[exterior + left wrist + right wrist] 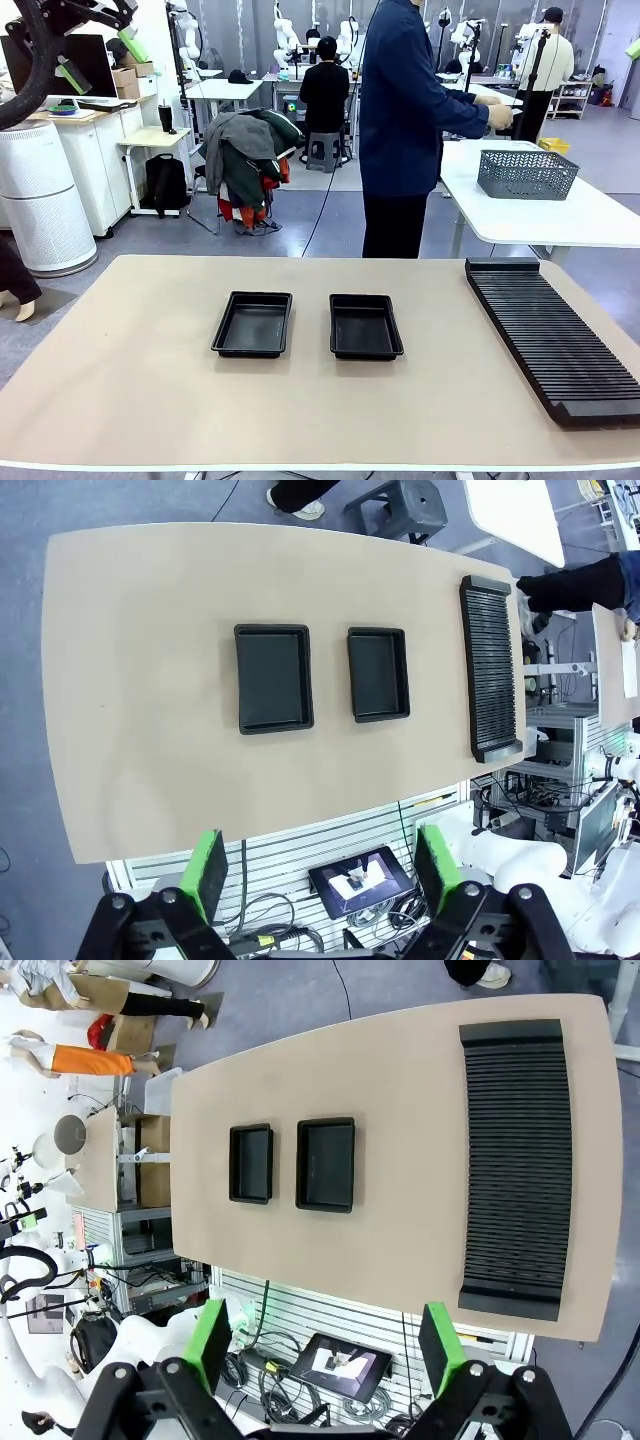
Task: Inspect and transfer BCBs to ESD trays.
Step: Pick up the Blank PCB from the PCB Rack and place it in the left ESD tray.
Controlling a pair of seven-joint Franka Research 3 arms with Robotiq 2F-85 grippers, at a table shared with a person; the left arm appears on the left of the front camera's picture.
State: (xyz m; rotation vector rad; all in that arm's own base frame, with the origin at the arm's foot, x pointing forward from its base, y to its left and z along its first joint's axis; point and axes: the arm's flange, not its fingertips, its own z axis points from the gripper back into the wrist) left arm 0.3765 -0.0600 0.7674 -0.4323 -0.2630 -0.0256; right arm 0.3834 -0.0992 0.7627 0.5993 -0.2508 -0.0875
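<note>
- Table [130, 400]: beige top with rounded corners, lying well below and beyond both sets of fingers.
- Room: open workshop floor. A person [400, 120] in dark blue stands past the table's far edge, hands toward a white side table [600, 215] that bears a grey mesh basket [527, 173]. A white perforated cylinder unit [40, 200] stands on the floor at the robot's left.
- ESD trays: two alike, black and shallow, side by side near the table's middle, apart from each other, bare floors showing.
- Tray farther from the rack [273, 678]: in the left wrist view, ahead of the gap between the fingers, toward the picture-left finger; well apart from it.
- Tray nearer the rack [379, 674]: ahead of the same gap, toward the picture-right finger; well apart.
- Rack [491, 668]: long, black, ribbed, along the table's right end; ahead of and just outside the picture-right finger.
- Left gripper [322, 865]: green-padded fingers [208, 872] spread wide apart, gripping and touching nothing, high above the table's near edge.
- Right gripper [325, 1342]: fingers [440, 1345] likewise spread wide, pads bare and touching nothing; both trays lie ahead of its picture-left finger and the gap, the rack ahead of and outside its picture-right finger.
- Tablet [340, 1363]: below the table's near edge, seen between the right gripper's fingers.
</note>
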